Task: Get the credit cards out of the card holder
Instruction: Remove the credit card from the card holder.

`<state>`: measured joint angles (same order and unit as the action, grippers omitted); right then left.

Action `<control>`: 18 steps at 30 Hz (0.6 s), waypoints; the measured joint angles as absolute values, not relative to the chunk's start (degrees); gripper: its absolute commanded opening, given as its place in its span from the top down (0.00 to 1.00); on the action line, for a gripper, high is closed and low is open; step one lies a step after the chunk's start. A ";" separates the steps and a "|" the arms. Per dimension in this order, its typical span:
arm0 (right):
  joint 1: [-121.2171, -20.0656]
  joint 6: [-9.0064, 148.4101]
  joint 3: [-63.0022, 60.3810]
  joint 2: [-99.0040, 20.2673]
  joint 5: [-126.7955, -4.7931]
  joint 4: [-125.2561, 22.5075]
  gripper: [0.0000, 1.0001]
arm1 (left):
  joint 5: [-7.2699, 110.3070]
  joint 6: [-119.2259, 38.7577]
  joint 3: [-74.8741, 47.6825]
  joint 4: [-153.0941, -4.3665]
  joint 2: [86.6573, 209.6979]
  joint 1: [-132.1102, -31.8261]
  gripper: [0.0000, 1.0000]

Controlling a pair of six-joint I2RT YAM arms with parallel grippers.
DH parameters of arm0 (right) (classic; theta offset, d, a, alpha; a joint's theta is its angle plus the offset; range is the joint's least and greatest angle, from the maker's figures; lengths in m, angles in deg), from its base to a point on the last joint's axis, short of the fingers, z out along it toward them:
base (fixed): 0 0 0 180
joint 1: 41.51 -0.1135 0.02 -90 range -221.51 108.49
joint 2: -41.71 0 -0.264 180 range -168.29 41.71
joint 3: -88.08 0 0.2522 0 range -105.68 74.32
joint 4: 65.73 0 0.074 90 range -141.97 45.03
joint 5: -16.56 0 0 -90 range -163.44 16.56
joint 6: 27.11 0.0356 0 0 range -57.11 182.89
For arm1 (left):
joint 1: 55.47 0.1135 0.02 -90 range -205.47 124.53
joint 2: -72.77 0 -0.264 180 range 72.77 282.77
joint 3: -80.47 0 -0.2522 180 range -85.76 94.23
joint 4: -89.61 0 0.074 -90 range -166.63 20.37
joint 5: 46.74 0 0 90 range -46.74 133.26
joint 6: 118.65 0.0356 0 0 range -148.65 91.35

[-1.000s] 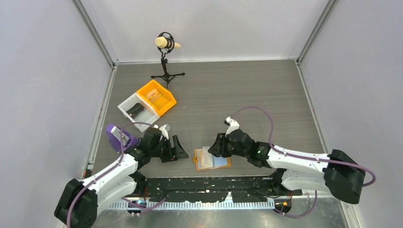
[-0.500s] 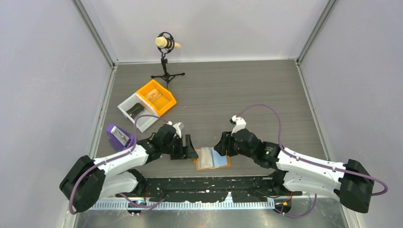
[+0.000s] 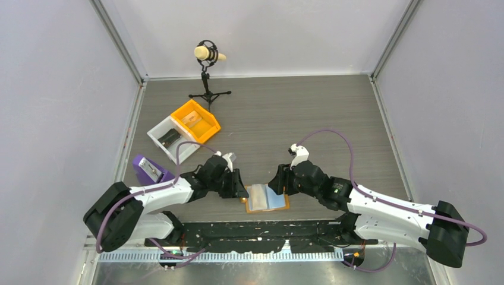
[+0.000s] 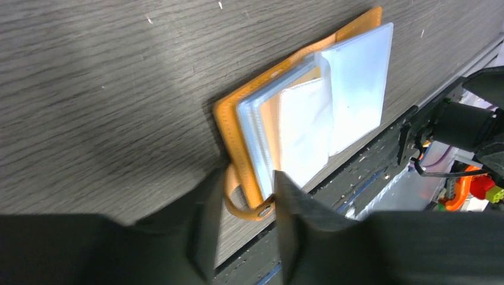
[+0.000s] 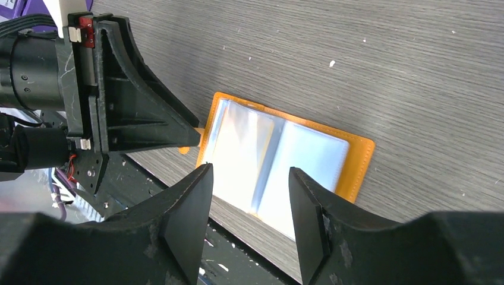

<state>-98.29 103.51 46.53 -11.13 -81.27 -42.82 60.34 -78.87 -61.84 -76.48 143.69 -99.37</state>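
Note:
The card holder lies open near the table's front edge, orange with clear blue-grey sleeves. It also shows in the left wrist view and the right wrist view. No dark credit cards show in its sleeves. My left gripper is open at the holder's left edge, and its jaws straddle the corner with the orange strap loop. My right gripper is open and empty, just above the holder's right half.
An orange bin and a white bin with a dark flat object in it stand at the back left. A microphone stand is behind them. A purple object lies at the left. A black rail runs along the front edge.
My left gripper has moved right, up to the holder's left edge. My right gripper has shifted only slightly to the right, still over the holder's right half.

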 measured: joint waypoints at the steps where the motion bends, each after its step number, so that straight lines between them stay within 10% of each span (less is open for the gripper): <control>1: -98.29 103.53 46.53 -11.06 -81.27 -42.82 0.43 | 60.14 -78.50 -61.58 -75.85 143.66 -99.37 0.82; 4: -98.29 103.55 46.53 -10.73 -81.25 -42.84 0.41 | 59.64 -77.89 -61.36 -74.60 142.31 -99.39 0.99; 18: -98.97 105.32 45.35 -17.55 -75.24 -46.01 0.33 | 58.04 -81.78 -63.20 -75.17 124.12 -99.76 1.00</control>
